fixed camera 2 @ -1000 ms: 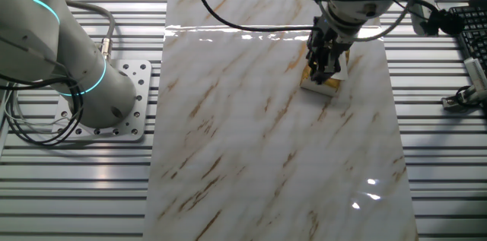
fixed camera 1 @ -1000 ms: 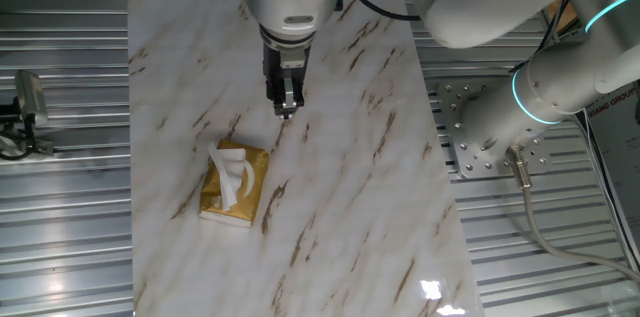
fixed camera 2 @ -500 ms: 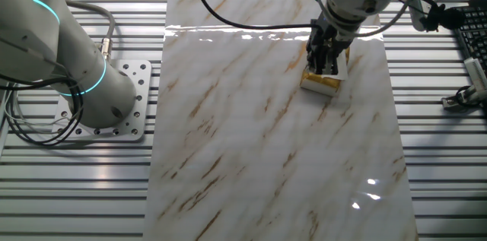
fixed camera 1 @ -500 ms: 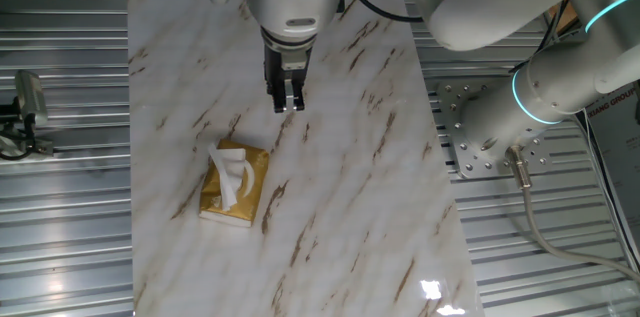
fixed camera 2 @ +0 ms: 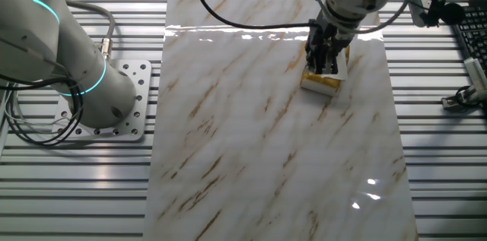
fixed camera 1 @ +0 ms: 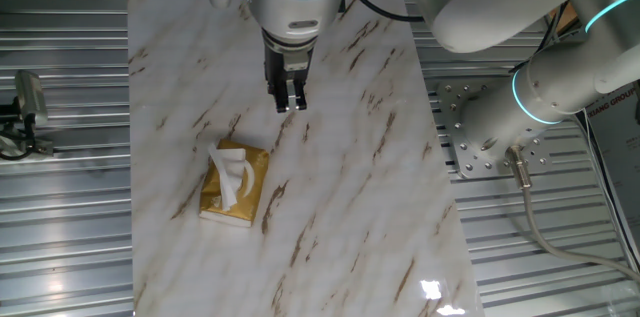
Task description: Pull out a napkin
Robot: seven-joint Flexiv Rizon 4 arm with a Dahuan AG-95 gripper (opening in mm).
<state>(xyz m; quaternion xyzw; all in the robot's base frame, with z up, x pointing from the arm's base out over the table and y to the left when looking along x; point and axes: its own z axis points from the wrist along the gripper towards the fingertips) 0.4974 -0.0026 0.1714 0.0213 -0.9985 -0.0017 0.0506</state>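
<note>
The pack (fixed camera 1: 235,186) lies flat at left centre of the table (fixed camera 1: 340,217), its napkin (fixed camera 1: 233,175) poking up from the slot, ready to be pinched. Above and right of it hangs the gripper (fixed camera 1: 289,104), pointing down, fingers apart and holding nothing, probably poised to descend on the napkin.

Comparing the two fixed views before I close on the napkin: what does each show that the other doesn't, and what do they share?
Only the view with the pack lower left shows the napkin standing crumpled out of the tissue pack's top, plus a clear gap of table between the gripper and the pack. Only the other view shows a keyboard at the right edge; there the gripper overlaps the pack and hides part of the napkin. Both show the marble table, the pack lying flat, and the gripper holding nothing.
</note>
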